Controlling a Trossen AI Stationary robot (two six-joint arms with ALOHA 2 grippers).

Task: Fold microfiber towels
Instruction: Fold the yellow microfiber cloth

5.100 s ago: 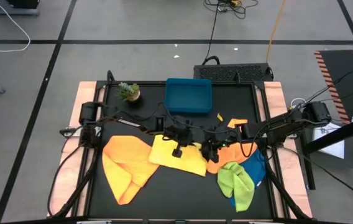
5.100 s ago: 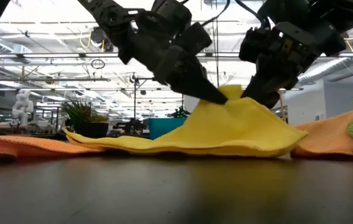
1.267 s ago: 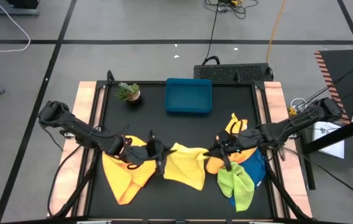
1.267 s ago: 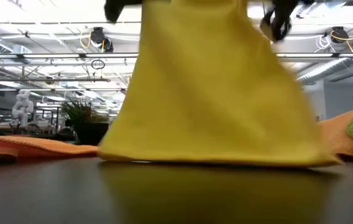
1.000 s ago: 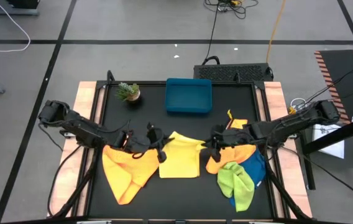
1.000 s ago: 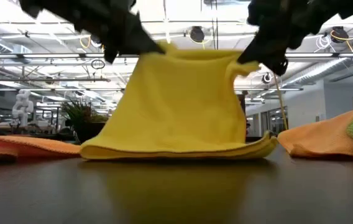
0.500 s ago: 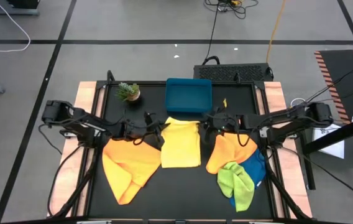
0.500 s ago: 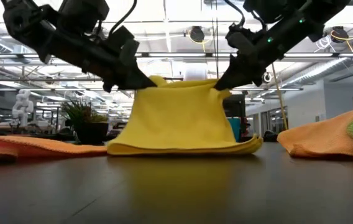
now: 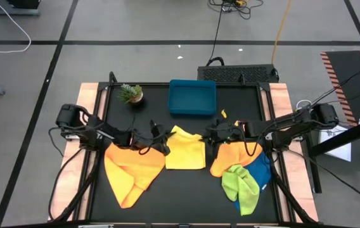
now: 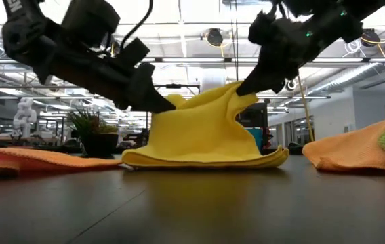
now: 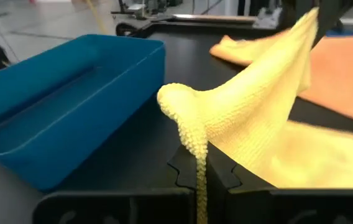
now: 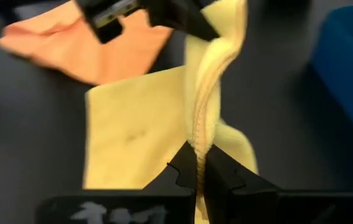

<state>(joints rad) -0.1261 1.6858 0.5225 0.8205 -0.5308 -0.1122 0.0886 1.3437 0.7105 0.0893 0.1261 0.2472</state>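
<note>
**Yellow towel pinched at both far corners, half folded**

Left to right across your worktop (image 9: 129, 212):

- Plant (image 9: 131, 94) in a small pot sits at the far left corner.
- Large orange towel (image 9: 131, 170) lies loosely spread on the left side, one tail trailing toward the near edge. It sits just beside the yellow one.
- Your left hand (image 9: 165, 147) sits low at the left far corner of the yellow towel (image 9: 186, 152). Fingers are pressed together on a ridge of yellow cloth; the left wrist view shows the fabric (image 11: 245, 124) running down between the two fingers.
- The yellow towel lies mid-worktop, just in front of the blue tray (image 9: 192, 97). In the low view its lower layer (image 10: 206, 157) lies flat while the top edge is lifted and sags between the two hands.
- Your right hand (image 9: 210, 135) holds the opposite far corner, fingers likewise pinched shut on the cloth; the right wrist view shows the yellow edge (image 12: 204, 118) clamped between them.
- Second orange towel (image 9: 231, 155) lies crumpled right of centre, under the right arm.
- Lime green towel (image 9: 240, 183) is bunched at the near right, overlapping the blue towel (image 9: 259, 172) beneath it.
</note>
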